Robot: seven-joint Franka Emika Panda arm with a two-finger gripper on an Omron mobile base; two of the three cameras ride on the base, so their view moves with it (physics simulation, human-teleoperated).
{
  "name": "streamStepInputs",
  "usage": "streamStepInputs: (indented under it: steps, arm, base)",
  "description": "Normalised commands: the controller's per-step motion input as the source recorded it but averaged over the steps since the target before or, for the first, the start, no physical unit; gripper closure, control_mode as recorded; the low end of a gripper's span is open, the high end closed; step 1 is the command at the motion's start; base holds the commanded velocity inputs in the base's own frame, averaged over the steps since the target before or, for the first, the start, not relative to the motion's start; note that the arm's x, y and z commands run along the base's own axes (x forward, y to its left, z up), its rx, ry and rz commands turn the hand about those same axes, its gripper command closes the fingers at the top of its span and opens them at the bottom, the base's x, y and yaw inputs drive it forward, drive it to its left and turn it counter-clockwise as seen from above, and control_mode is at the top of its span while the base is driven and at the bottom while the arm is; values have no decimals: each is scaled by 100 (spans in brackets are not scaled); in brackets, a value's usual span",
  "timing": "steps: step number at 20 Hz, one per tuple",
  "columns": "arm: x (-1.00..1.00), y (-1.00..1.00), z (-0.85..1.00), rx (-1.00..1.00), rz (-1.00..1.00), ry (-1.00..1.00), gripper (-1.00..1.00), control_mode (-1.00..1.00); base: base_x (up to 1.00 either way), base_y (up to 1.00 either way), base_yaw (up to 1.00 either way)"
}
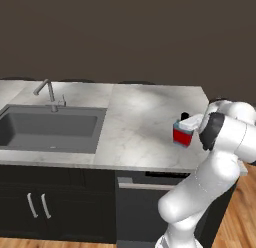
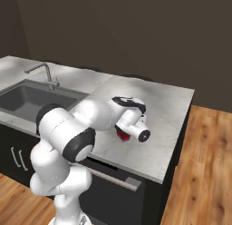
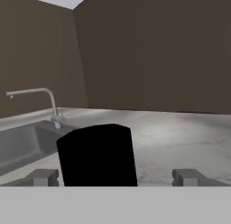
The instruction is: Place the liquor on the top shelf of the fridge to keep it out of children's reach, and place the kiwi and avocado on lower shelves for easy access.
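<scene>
The liquor [image 1: 183,133], a squat bottle with a red lower body, light blue top and black cap, stands on the marble counter [image 1: 140,122] near its right end. In the right base view my white hand covers most of it, and a red patch of the liquor [image 2: 122,136] shows beneath. In the hand view, the liquor's black cap [image 3: 97,155] rises close up between the two finger tips of my gripper [image 3: 116,177]. The gripper is open, with the left fingertip [image 3: 43,177] right beside the cap and the right one well clear of it. The fridge, kiwi and avocado are out of view.
A grey sink [image 1: 50,127] with a curved faucet [image 1: 48,92] takes up the counter's left part. The counter's right edge [image 2: 183,129] drops to a wooden floor [image 2: 204,174]. Dark cabinets [image 1: 60,202] run below, and a dark wall stands behind.
</scene>
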Motion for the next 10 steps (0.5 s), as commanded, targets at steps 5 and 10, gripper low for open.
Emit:
streamStepInputs:
  steps: [5,10]
  arm:
    - [25,-10,-16,0,0,0,-100,-100]
    - [20,-7,-19,0,0,0,-100,-100]
  base:
    - [0,0,0]
    - [0,0,0]
